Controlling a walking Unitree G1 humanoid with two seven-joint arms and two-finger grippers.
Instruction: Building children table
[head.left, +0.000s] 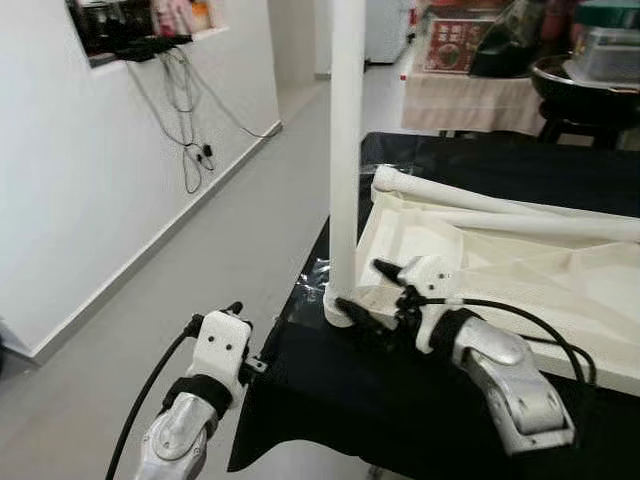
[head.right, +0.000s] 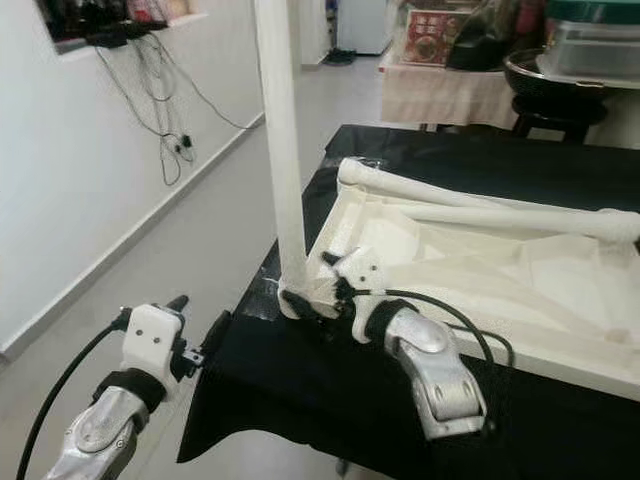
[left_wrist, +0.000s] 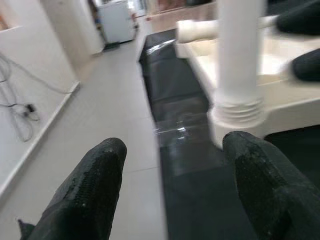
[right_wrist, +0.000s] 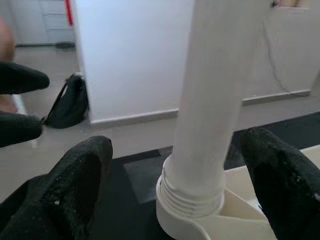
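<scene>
Grey tiled floor (head.left: 240, 230) beside a white wall (head.left: 70, 170), cables (head.left: 185, 120) dangling from a shelf; further back, a cloth-covered table (head.left: 470, 100) stacked with boxes and a dark pan

Black-draped work surface (head.left: 340, 390) bearing a cream plastic children's table top (head.left: 520, 270), upside down, ribbed underside facing up

1 white leg (head.left: 346, 150) standing upright, seated in the corner socket (head.left: 338, 312) at the near-left corner of the table top, threads visible at its base in the right wrist view

2 further white legs (head.left: 480, 205) lying loose across the upturned top, slanted, toward the far side

Right gripper (head.left: 378, 290) reaching over the black surface to the base of the upright leg; fingers apart, 1 on each side of the leg just above the socket, contact with the leg impossible to confirm

Left gripper (left_wrist: 172, 165) held off the table edge, over the floor, just beside the corner socket; fingers (left_wrist: 95, 185) spread wide, gripping nothing, pointing toward the leg base

Black bag (right_wrist: 70, 105) on the floor against the wall, seen from the right wrist view
</scene>
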